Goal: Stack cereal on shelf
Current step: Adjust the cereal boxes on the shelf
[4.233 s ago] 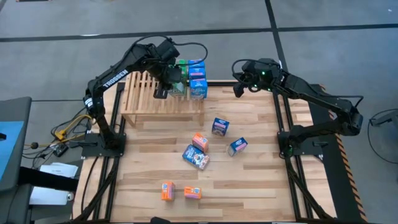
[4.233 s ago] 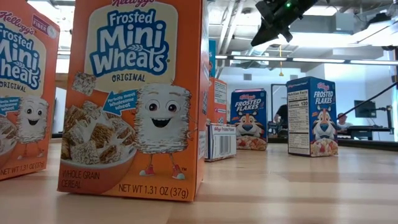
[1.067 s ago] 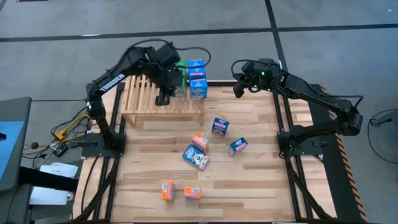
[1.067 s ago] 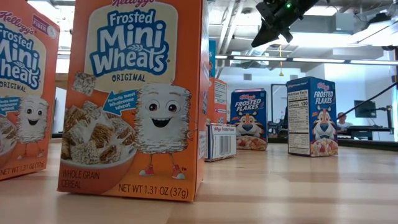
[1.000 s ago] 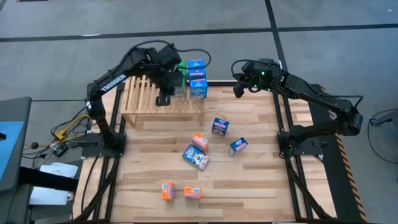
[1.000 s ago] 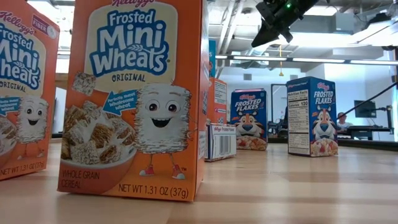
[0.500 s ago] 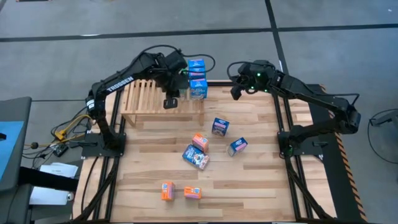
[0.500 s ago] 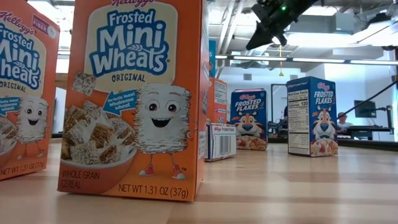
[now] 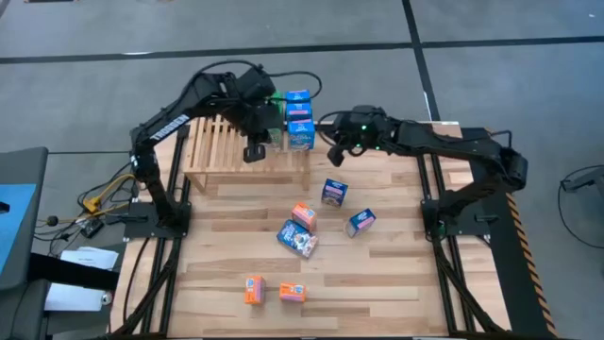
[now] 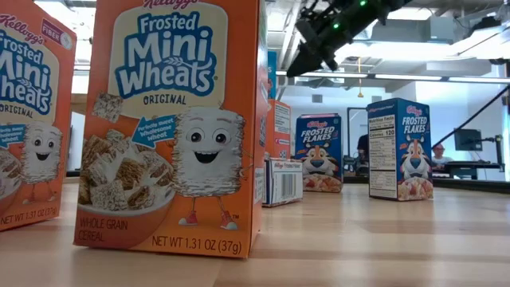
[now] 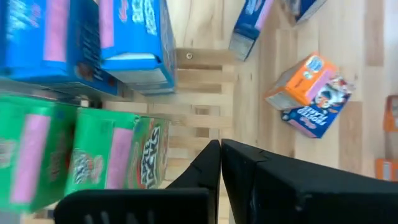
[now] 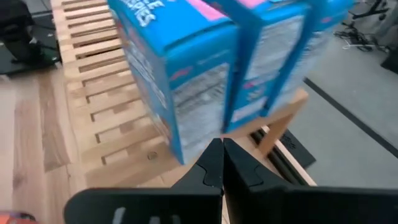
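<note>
Beside shelf (image 9: 226, 151) edge, both pincers clenched empty, left pincer (image 9: 253, 153), right pincer (image 9: 333, 157)

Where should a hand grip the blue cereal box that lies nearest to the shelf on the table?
Judging from the high view, the blue box lies apart from the other boxes and just off the shelf. Coming straight down and pinching its two long side edges looks best, since all its sides seem free.

Right gripper (image 9: 333, 156), two dark fingers pressed together, is swinging left from the table's far edge to just right of the low light-wood slatted rack (image 9: 222, 146). Left gripper (image 9: 253, 152) is closing its fingers and hovering over the rack.
</note>
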Controlling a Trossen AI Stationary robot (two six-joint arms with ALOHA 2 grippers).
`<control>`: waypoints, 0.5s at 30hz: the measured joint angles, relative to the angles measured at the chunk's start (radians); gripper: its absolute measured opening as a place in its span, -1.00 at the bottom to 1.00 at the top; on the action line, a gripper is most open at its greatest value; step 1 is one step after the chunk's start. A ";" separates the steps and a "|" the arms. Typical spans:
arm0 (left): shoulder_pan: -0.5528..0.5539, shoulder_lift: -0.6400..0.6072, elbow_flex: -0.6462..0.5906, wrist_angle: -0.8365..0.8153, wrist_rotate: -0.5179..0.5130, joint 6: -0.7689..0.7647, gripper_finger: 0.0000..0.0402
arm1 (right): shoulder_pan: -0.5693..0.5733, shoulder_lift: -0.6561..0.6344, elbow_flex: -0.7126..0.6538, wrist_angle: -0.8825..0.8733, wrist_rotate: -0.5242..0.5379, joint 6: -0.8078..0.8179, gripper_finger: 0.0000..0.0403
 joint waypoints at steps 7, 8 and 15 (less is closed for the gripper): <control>-0.017 -0.091 0.097 0.071 -0.057 -0.051 -1.00 | 0.042 0.085 0.000 0.110 -0.027 -0.001 -0.92; -0.017 -0.110 0.085 0.089 -0.068 -0.057 -1.00 | 0.046 0.092 0.000 0.118 -0.027 -0.001 -0.92; -0.017 -0.180 0.080 0.099 -0.128 -0.116 -1.00 | 0.044 0.113 0.000 0.155 -0.030 0.006 -0.92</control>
